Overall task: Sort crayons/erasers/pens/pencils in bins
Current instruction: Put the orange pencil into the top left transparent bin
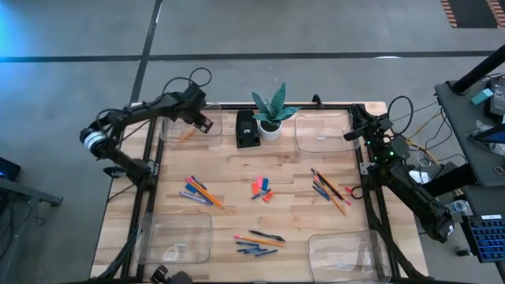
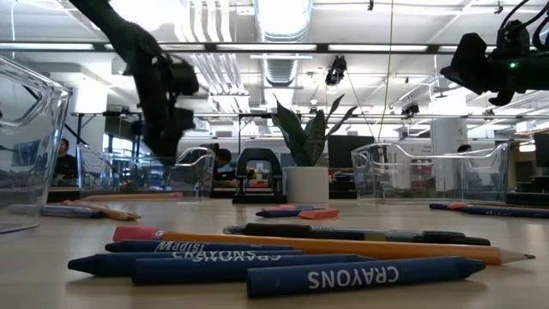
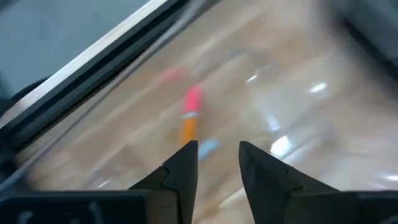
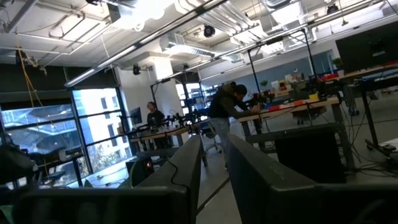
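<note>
My left gripper hangs open over the far-left bin, its fingers pointing steeply down with nothing between them. An orange pencil with a pink eraser end lies flat on that bin's floor, just below the fingertips. My right gripper waits at the table's far right edge, tilted upward, narrowly open and with nothing in it. Loose pencils and pens, erasers, more sticks and blue crayons lie on the table.
Three more clear bins stand at the far right, near left and near right. A potted plant and a small black box sit at the far middle. A metal frame rims the table.
</note>
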Motion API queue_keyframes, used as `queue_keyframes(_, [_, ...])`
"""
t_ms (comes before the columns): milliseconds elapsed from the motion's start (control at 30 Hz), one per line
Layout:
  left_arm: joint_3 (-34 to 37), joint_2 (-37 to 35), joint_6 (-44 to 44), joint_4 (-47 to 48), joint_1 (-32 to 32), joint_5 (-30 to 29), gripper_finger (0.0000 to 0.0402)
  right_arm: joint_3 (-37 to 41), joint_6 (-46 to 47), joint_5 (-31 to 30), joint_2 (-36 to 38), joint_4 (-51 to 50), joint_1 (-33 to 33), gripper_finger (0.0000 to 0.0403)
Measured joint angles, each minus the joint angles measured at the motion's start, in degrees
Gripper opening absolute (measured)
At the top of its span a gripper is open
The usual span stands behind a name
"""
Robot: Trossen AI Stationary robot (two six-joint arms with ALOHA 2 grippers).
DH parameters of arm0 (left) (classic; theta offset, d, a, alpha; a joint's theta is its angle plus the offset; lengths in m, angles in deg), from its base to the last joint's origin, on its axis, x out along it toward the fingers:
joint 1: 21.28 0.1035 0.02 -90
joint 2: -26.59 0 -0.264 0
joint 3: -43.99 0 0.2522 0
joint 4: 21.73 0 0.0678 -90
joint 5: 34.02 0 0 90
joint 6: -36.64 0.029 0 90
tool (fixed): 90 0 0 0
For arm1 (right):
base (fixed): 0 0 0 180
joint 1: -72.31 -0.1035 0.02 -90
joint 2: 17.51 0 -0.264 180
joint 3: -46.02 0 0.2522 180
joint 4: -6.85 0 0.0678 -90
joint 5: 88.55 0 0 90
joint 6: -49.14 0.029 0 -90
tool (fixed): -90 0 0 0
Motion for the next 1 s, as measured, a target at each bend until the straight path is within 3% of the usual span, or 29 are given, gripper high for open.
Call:
queue_keyframes(133, [0.3, -5.6, -1.9, -0.2, -6.1, 6.0, 0.0103, 0.0, 0.0, 0.0, 0.0, 0.0, 0.0, 0.0068])
queue_keyframes(267, [1.6, -9.8, -5.7, -0.1, -17.5, 6.1, 0.0103, 0.0, 0.0, 0.0, 0.0, 0.0, 0.0, 0.0068])
queue_keyframes(433, [2.2, -10.2, -8.8, -0.1, -35.0, 1.1, 0.0103, 0.0, 0.0, 0.0, 0.0, 0.0, 0.0, 0.0068])
queue_keyframes(633, [2.9, -5.7, -4.4, 0.0, -51.4, -2.3, 0.0103, 0.0, 0.0, 0.0, 0.0, 0.0, 0.0, 0.0068])
queue_keyframes(800, [2.8, -0.4, -5.1, -0.1, -56.5, -2.8, 0.0103, 0.0, 0.0, 0.0, 0.0, 0.0, 0.0, 0.0068])
queue_keyframes(1000, [2.8, 6.0, -5.6, 0.4, -57.0, 1.3, 0.0102, 0.0, 0.0, 0.0, 0.0, 0.0, 0.0, 0.0068])
